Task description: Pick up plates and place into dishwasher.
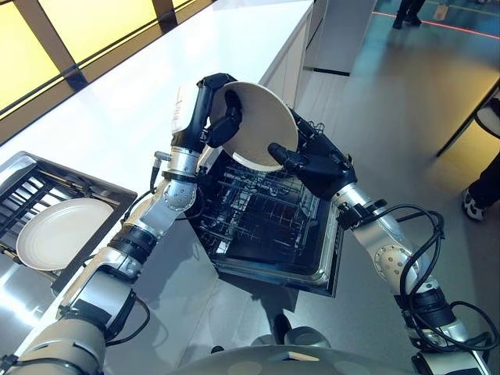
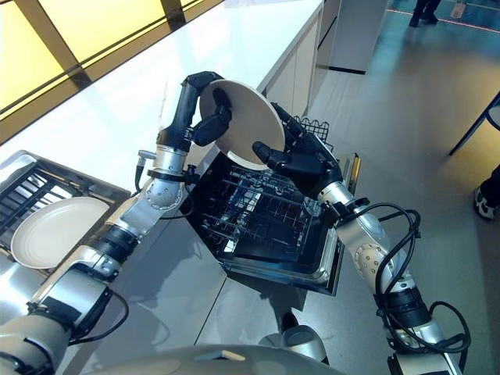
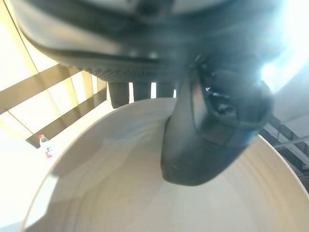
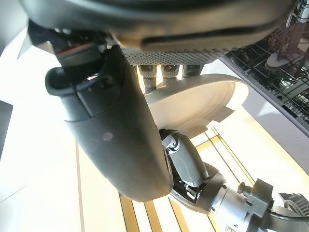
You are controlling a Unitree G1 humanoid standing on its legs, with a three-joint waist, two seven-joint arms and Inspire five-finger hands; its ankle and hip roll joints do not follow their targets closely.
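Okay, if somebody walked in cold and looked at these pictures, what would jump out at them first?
A white plate, tilted and held up by the left hand alone over the open dishwasher rack: the left robot hand grips its upper rim, the right robot hand is still open around its right edge. A second plate lies on the dark drying rack at the counter's near left.

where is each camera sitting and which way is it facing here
Left eye view: on the head, looking down at the open dishwasher rack; both arms show, the left holding a plate above it.
Right eye view: beside it, same scene; a second plate lies in the drying rack.
Left wrist view: along the left hand, thumb on the plate.
Right wrist view: along the right hand, the plate's edge beyond.
All four share the held plate.
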